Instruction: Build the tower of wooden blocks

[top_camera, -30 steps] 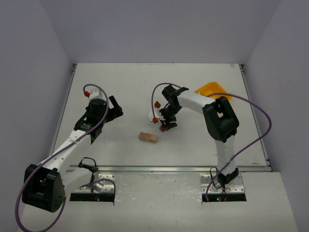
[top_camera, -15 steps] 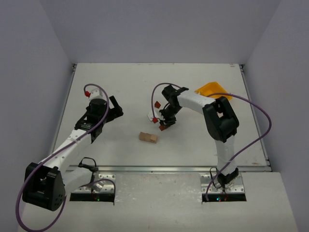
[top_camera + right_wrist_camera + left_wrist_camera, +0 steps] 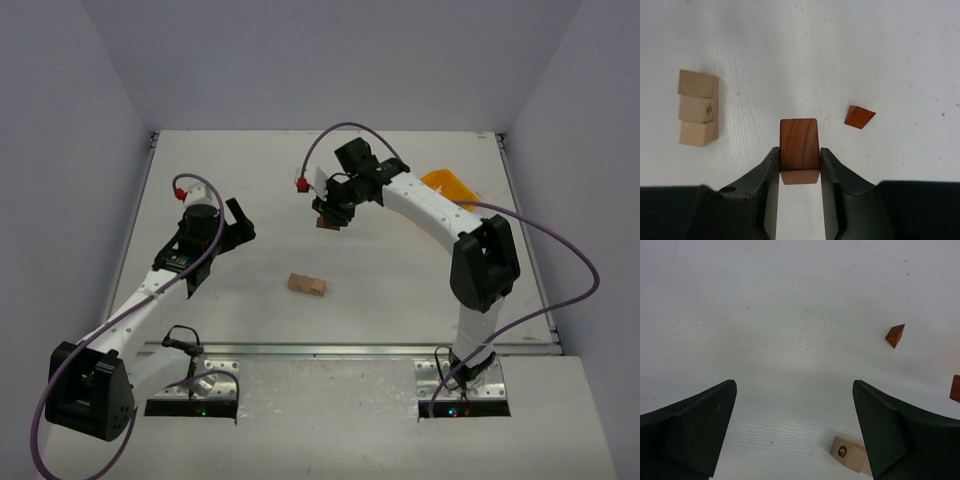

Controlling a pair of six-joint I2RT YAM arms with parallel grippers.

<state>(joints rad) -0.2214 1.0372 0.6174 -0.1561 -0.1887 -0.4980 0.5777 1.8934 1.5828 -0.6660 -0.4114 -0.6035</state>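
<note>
Across tabletop (image 3: 400,290): pale surface is carrying every piece except block in R gripper; both arms are reaching in from near edge.
Yellow bin (image 3: 441,183): is sitting toward far-right corner, partly covered by R arm (image 3: 430,205); contents not visible.
R gripper (image 3: 329,215): is hanging over far-centre area. Fingers are closed to block width and are pinching reddish-brown block (image 3: 799,136) by two opposite sides, w/ block sticking out past the tips.
L gripper (image 3: 238,222): is sitting toward left edge, mid-depth, w/ fingers spread wide and nothing between them.
Tan cluster (image 3: 307,285): pale tan blocks are lying on their sides and touching, approx table centre, closer to near edge than either gripper.
Key relation: from R gripper, tan cluster is lying toward near edge & slightly toward left edge, well apart. Its long axis is running roughly left edge to right edge w/ slight tilt. In R wrist view it is looking approx parallel to held block's long side.
Nearer arm: R gripper is looking a bit nearer than L gripper and is already loaded, so prob R is doing the placing.
Wedge (image 3: 859,116): small reddish-brown piece is lying on table, on opposite side of held block from tan cluster, apart from both.
Hard to tell:
- R gripper's height above table isn't readable.
- Wedge isn't findable in top view.
- Tan block count is unclear.
- L wrist view is cropping tan cluster behind a finger, and a red-brown scrap is being cut off at its right border, identity unknown.
</note>
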